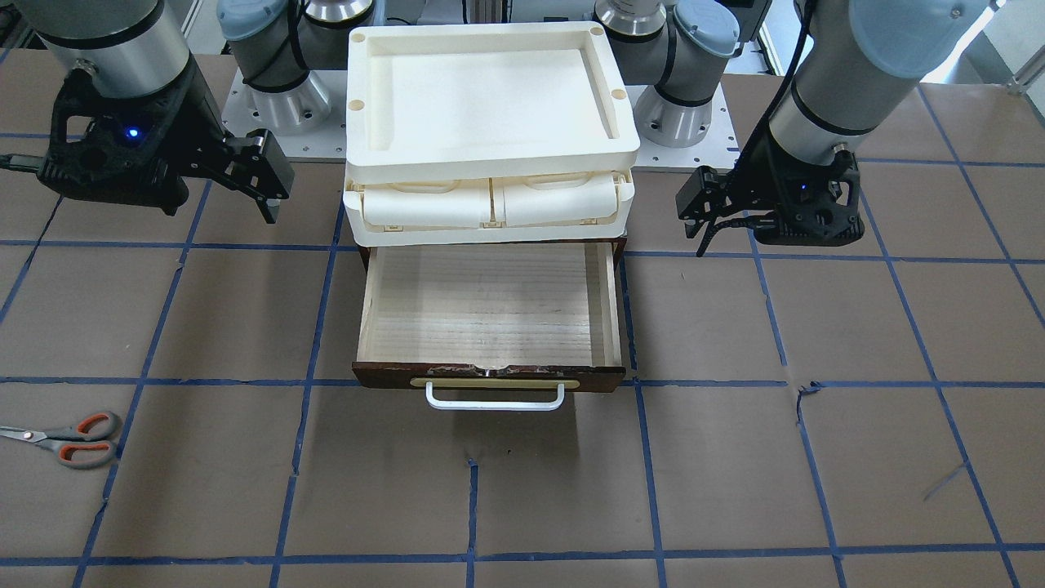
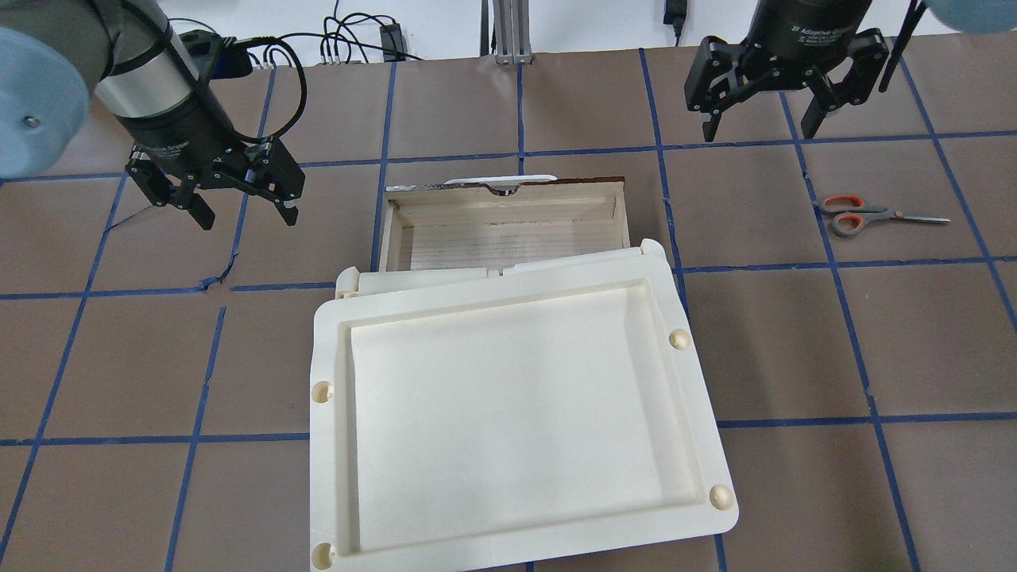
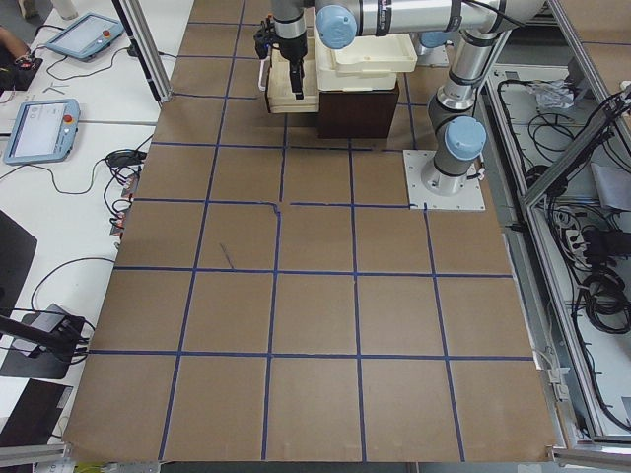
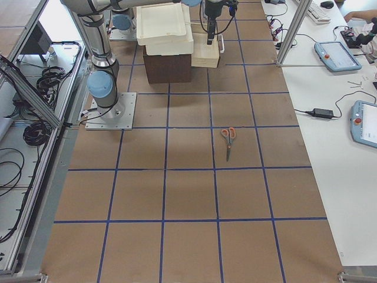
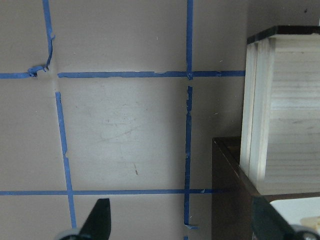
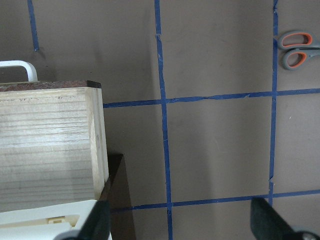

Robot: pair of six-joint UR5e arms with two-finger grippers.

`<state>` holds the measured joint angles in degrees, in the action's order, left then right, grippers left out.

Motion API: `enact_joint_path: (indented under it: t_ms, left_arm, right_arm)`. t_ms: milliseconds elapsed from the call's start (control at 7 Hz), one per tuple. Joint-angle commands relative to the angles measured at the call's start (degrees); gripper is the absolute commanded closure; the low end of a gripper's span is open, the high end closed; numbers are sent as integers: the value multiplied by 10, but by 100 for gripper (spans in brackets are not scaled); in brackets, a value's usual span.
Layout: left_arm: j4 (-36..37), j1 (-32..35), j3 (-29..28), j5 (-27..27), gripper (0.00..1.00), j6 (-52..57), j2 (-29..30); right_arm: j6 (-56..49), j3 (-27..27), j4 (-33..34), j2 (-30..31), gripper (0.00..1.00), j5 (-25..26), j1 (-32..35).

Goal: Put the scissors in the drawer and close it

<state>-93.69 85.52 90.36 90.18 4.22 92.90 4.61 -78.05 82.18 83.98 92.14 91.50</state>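
Note:
The scissors [image 2: 866, 214], with grey handles and orange-red linings, lie flat on the brown table on my right side. They also show in the front view [image 1: 69, 438], the right side view [image 4: 228, 138] and the right wrist view [image 6: 295, 49]. The drawer [image 1: 490, 306] is pulled open and its pale wood inside [image 2: 508, 234] is bare, with the white bar handle [image 1: 494, 398] at its dark front. My right gripper [image 2: 758, 133] is open and empty, above the table between drawer and scissors. My left gripper [image 2: 248, 218] is open and empty, beside the drawer's other end.
A cream plastic tray-topped unit [image 2: 516, 413] sits on the dark cabinet above the drawer [image 1: 490, 98]. Blue tape lines grid the brown table. Both arm bases [image 1: 286, 106] stand behind the unit. The wrist views show the drawer's side walls, left [image 5: 285, 110] and right [image 6: 50, 145].

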Motion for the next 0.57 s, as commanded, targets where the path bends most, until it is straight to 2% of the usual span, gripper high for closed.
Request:
enact_joint_path:
  t_ms: [0,143,429]
  left_arm:
    - [0,0,1,0,0,0,0]
    - [1,0,1,0,0,0,0]
    - [0,0,1,0,0,0,-1]
  right_arm:
    - [-8,-8,1,-3,0,1,-4]
    - [-100,-20,23,-10,0,2,-16]
    - [-301,-59,71,-40,0,0,-87]
